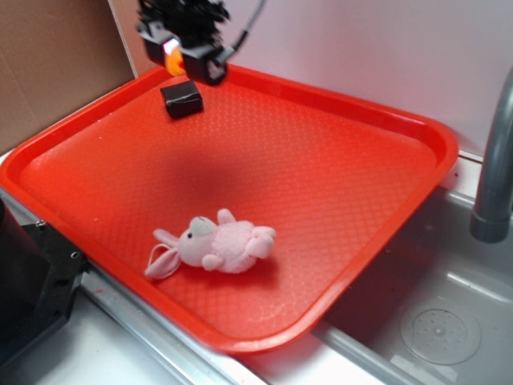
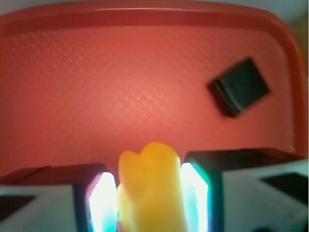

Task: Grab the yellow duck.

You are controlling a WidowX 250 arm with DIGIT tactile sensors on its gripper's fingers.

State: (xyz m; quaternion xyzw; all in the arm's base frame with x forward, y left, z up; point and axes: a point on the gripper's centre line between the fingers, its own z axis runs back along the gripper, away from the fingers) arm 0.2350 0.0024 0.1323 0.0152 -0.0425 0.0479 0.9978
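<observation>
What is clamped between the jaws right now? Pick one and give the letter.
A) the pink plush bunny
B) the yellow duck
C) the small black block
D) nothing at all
B: the wrist view shows the yellow duck pinched between the jaws, while the black block and pink bunny lie free on the red tray.

You had nothing to read in either view: no text, label, brand, number or sign showed on the red tray (image 1: 417,136), the small black block (image 1: 182,99), the pink plush bunny (image 1: 220,246) or the cardboard (image 1: 56,64) behind the tray.
</observation>
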